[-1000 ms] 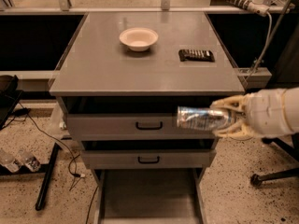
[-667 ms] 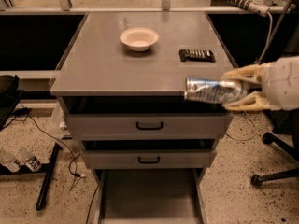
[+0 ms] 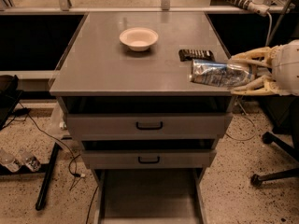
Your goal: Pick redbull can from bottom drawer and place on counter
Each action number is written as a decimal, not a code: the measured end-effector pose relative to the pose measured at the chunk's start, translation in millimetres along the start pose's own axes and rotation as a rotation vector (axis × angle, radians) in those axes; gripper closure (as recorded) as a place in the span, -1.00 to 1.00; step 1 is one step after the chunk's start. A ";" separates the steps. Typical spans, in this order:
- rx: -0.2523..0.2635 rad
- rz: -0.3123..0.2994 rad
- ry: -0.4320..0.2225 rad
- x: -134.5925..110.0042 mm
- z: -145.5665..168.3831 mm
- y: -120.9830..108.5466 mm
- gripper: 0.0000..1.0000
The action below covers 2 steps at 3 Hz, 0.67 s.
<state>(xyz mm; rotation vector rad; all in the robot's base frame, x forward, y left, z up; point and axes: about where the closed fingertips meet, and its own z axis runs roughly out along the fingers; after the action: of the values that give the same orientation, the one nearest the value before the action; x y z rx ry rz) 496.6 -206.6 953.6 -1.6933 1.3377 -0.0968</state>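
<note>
My gripper [image 3: 240,73] comes in from the right edge of the camera view and is shut on the redbull can [image 3: 217,73]. The can is silver and blue, lies sideways and hangs over the front right corner of the counter [image 3: 107,64], well above its surface. The pale fingers [image 3: 247,56] hold the can's right end from above and below. The bottom drawer [image 3: 149,197] is pulled out at the foot of the cabinet and shows a plain grey floor.
A white bowl [image 3: 138,38] stands on the counter at the back middle. A dark flat ribbed object [image 3: 196,54] lies just behind the can. Two shallower drawers with black handles [image 3: 149,125] are partly open. A chair base [image 3: 275,171] stands at the right.
My gripper has lifted the can from in front of the top drawer up to well above counter height, over the front right corner.
</note>
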 end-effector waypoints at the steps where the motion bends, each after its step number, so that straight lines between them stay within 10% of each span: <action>1: -0.029 -0.026 -0.018 -0.9 19.7 -17.2 1.00; 2: -0.070 -0.028 -0.022 19.4 55.3 -50.8 1.00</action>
<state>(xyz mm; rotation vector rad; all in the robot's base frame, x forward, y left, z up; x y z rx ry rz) 572.3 -190.3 949.4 -1.7673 1.3151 -0.0482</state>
